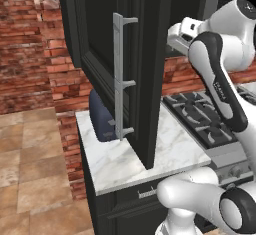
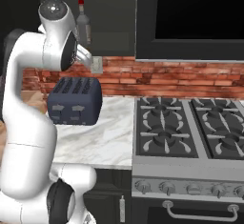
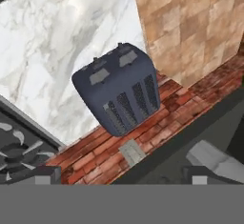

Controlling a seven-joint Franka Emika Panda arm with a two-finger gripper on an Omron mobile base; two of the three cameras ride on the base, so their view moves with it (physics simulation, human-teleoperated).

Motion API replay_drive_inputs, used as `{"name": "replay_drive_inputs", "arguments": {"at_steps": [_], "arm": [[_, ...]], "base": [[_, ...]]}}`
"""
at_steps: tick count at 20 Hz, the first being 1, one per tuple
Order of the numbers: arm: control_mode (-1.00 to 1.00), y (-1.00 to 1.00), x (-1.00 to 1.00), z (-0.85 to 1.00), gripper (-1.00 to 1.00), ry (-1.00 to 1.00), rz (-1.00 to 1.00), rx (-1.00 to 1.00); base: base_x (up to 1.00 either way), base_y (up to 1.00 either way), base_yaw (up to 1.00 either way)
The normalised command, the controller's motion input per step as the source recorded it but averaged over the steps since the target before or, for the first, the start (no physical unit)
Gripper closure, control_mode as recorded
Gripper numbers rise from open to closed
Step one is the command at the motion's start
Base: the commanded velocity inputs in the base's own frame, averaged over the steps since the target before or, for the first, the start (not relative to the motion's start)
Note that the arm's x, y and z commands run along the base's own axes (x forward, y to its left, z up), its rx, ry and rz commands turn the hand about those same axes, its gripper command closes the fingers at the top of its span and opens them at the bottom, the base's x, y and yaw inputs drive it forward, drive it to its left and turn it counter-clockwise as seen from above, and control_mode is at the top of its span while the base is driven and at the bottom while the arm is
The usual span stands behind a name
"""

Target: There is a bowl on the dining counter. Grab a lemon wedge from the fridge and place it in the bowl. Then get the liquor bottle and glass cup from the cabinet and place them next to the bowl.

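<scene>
I have the gripper [image 3: 122,178] spread wide, holding nothing, above the toaster [image 3: 119,89]; the liquor bottle [image 2: 84,24] stands in the cabinet [image 1: 145,54] above the toaster.

From where I stand, no lettering reads anywhere. A tiny dark mark sits on the arm [image 1: 220,86], at three o'clock in the left base view, too blurred to read.
</scene>
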Motion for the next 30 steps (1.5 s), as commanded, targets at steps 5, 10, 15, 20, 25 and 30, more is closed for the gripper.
{"name": "replay_drive_inputs", "arguments": {"at_steps": [5, 10, 15, 20, 25, 30], "arm": [[-1.0, 0.49, 0.79, 0.36, -1.0, -0.24, 0.21, -0.14], [-1.0, 0.33, 0.64, 0.09, -1.0, -0.35, 0.15, -0.1], [-1.0, 0.0, 0.52, 0.12, -1.0, -0.26, 0.03, -0.1], [-1.0, 0.0, 0.42, 0.57, -1.0, 0.07, 0.0, -0.16], [-1.0, 0.0, 0.4, 0.43, -1.0, 0.15, 0.0, -0.14], [-1.0, 0.0, 0.36, -0.11, -1.0, 0.04, 0.0, -0.1]], "base": [[0.0, 0.0, 0.0], [0.0, 0.0, 0.0], [0.0, 0.0, 0.0], [0.0, 0.0, 0.0], [0.0, 0.0, 0.0], [0.0, 0.0, 0.0]]}}
